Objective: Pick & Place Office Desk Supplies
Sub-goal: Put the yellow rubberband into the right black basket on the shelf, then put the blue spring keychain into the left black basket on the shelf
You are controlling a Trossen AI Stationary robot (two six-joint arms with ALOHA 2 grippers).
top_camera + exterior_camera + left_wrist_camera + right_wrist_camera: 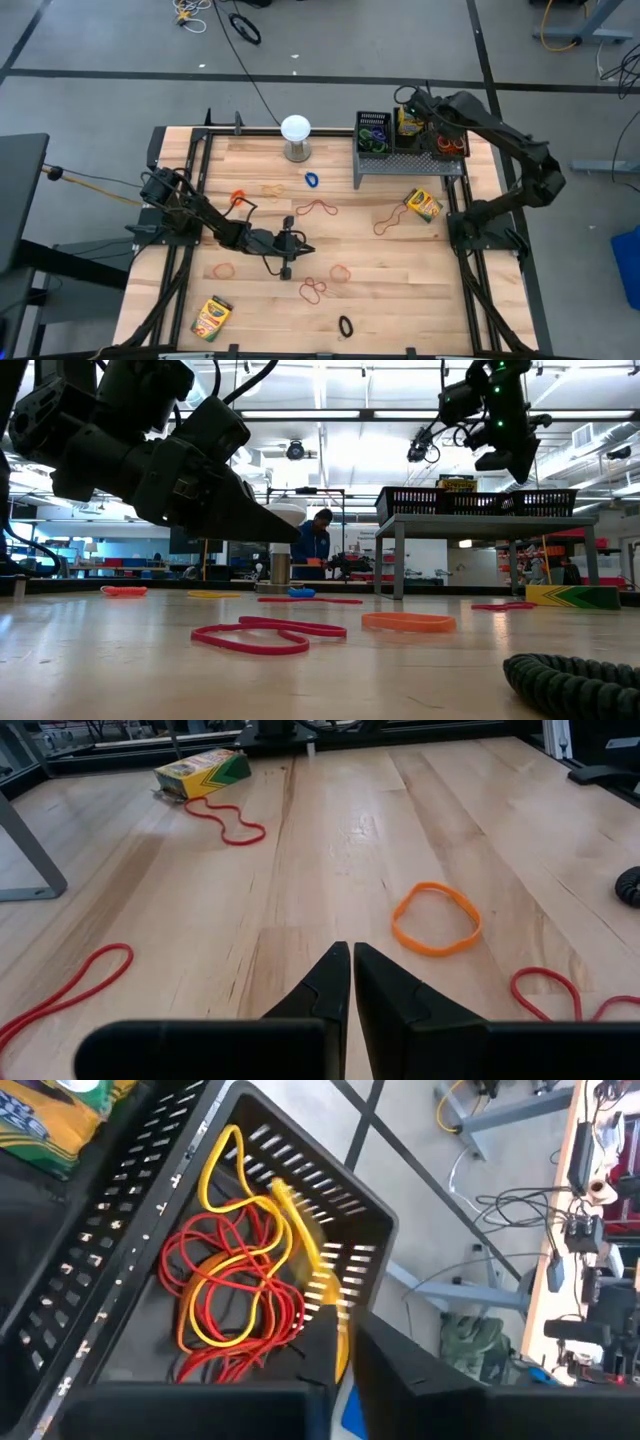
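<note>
Currently right gripper (pixel 335 1365) over the bin (pixel 300 1200) at the right end of the riser (pixel 410 163), by the tabletop's far right corner; yellow band (pixel 310 1260) dangling from the fingertips into the bin, onto the red and yellow loops there, long axis pointing down-in. Jaws' release state: cannot tell. Left gripper (pixel 352 985) clenched, empty, low near tabletop centre; orange band (pixel 436 918) just ahead, slightly off-axis.

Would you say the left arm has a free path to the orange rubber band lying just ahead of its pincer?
Probably yes. The left pincer, fingers shut, hovers low over bare wood, and the orange rubber band lies flat just ahead and slightly to one side, with nothing between them. It would need to open first.
</note>
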